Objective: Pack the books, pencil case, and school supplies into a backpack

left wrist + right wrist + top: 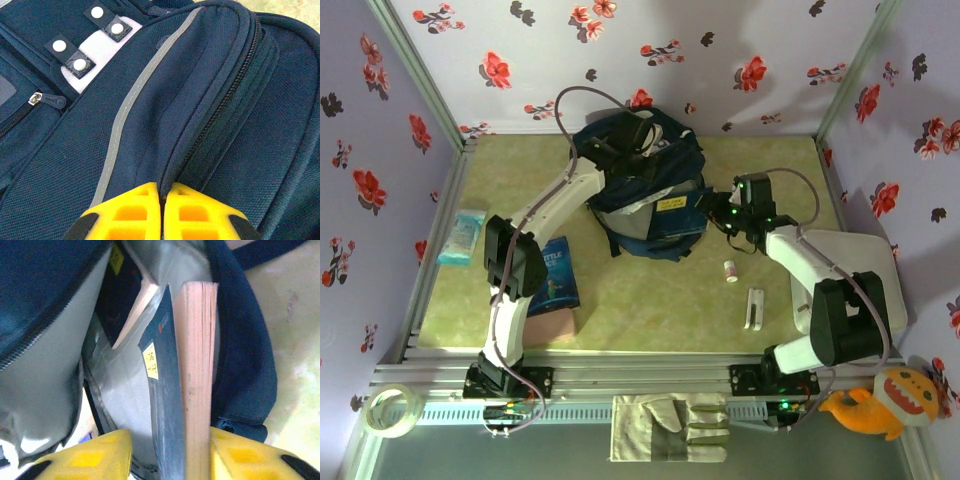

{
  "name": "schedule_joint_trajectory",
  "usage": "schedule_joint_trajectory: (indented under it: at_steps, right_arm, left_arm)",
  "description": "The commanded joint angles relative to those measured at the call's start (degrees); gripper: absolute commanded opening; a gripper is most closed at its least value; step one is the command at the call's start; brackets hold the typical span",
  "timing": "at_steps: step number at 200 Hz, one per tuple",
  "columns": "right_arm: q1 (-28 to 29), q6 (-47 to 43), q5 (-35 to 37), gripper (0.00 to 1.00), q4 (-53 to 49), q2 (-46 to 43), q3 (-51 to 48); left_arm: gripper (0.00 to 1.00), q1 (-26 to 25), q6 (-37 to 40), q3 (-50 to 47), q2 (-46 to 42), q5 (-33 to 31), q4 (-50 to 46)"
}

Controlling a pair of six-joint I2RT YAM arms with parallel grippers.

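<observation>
The navy backpack lies at the back middle, its mouth facing the front. My left gripper is shut on a fold of its fabric beside the zip, at its top. My right gripper is at the mouth and stands open around a navy book with a yellow label. There is a gap at the left finger. That book stands half inside the grey lining. A second navy book lies deeper in. The blue book rests on the pink pencil case. A white tube and a white bar lie front right.
A pale blue packet lies at the left wall. A white board sits under the right arm. A work glove, a tape roll and an orange plush toy lie in front of the table's near rail.
</observation>
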Motion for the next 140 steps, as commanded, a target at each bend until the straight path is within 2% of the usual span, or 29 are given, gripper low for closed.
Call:
schedule_joint_trajectory:
  at_steps: [1,17,62,101,140]
  right_arm:
    - [-0.82,-3.10,-6.53,0.27,-4.14,1.98,3.18]
    - [-0.70,-1.25,-8.41,0.16,-2.53,3.25,3.24]
    - [-0.77,3.34,-5.55,0.06,5.76,-1.43,-1.48]
    - [-0.77,10.79,-0.76,0.05,18.76,-9.67,-8.26]
    - [-0.07,20.03,1.27,0.06,31.97,-9.16,-11.37]
  left_arm:
    - [0.00,0.54,-0.49,0.10,-5.08,0.59,2.30]
    - [0.00,0.54,-0.33,0.01,-5.45,0.98,2.09]
    - [0.00,0.62,-0.16,0.57,-6.62,1.84,1.88]
    - [0.00,0.62,-0.24,2.81,-7.54,2.69,1.60]
    - [0.00,0.59,-0.84,4.00,-7.93,3.31,2.99]
